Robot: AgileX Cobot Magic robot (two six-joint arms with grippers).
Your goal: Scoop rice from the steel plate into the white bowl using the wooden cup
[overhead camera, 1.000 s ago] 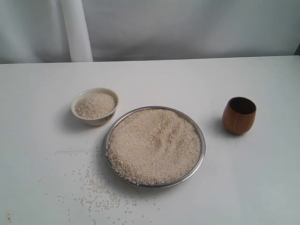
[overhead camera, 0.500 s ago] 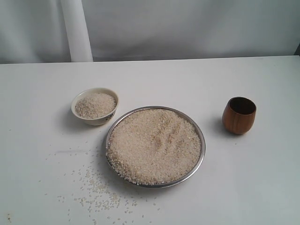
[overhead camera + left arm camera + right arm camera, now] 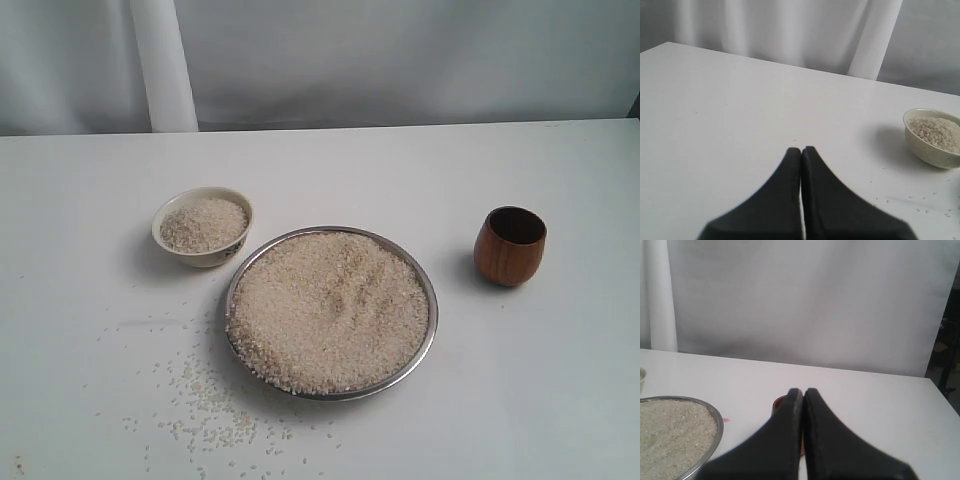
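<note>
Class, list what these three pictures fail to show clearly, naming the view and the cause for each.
Wooden cup, right wrist view: mostly hidden behind the shut right gripper.
Wooden cup's inside, exterior view: too dark to tell its contents.
Steel plate, right wrist view: cut off by the frame edges.
White bowl, left wrist view: cut off by the frame edge; in the exterior view its pattern is too small to read.

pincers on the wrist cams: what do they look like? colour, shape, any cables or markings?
The left pincer and the right pincer look identical. Each has two matte black fingers, broad at the base and tapering in a concave curve to narrow rounded tips. No cables, markings or labels show. The arms themselves are outside every view.
</note>
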